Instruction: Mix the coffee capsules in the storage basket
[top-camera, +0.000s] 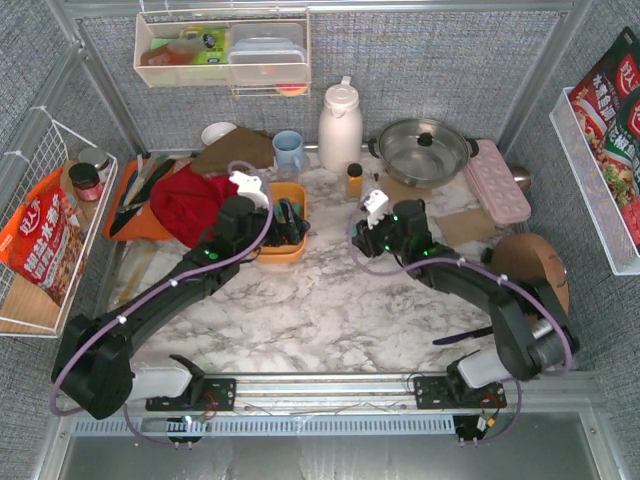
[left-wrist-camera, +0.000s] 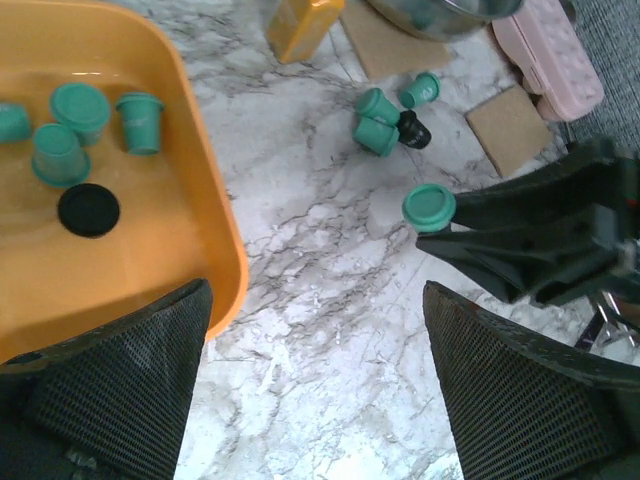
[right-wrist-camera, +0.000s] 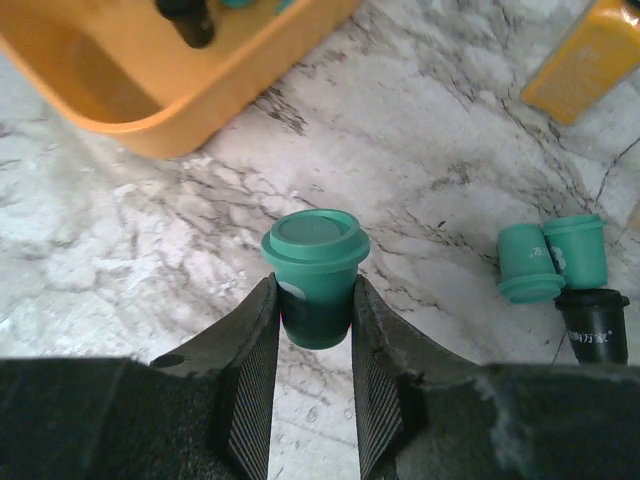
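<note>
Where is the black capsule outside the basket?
In the right wrist view, the black capsule lies at the right edge on the table, beside two teal capsules.

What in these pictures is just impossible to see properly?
- Top view: the left arm covers most of the storage basket; its contents are hidden.
- Left wrist view: the storage basket runs off the left edge, so some capsules may be out of frame.
- Right wrist view: white print on the black capsule is too blurred to read.
</note>
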